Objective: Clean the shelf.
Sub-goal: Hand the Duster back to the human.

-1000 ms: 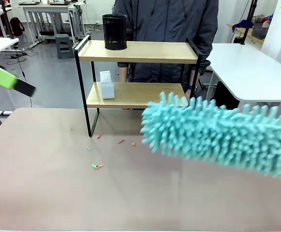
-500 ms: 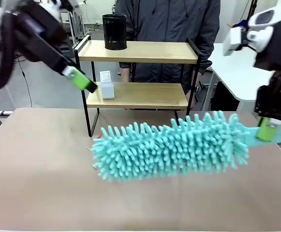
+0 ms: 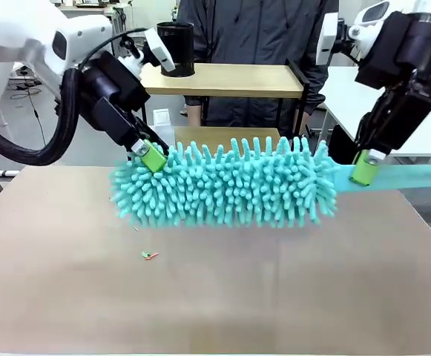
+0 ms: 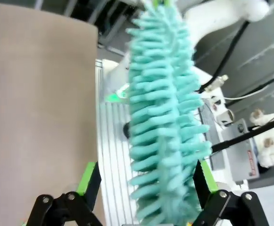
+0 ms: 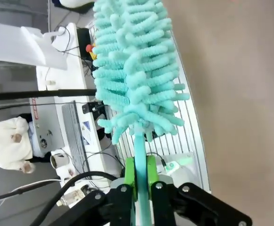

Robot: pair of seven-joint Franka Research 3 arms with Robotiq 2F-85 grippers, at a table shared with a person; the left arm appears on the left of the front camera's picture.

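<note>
Currently: teal duster [image 3: 226, 185] held level above the counter [image 3: 200, 297], in front of the shelf [image 3: 222, 78].

Right end effector [image 3: 364, 168] is pressed together on the duster's flat teal handle [image 5: 143, 188], at the right of the scene; its green pads [image 5: 129, 172] clamp the handle on both sides. Left end effector [image 3: 150, 156] is spread, its fingers [image 4: 88, 176] on either side of the duster's fluffy left tip. The shelf stands at the far edge of the counter, a black mesh cup [image 3: 175, 48] on its top board, the lower board mostly hidden behind the duster. Small scraps [image 3: 150, 255] lie on the counter, nearer than the duster. A person in a dark jacket [image 3: 256, 33] stands behind the shelf.
</note>
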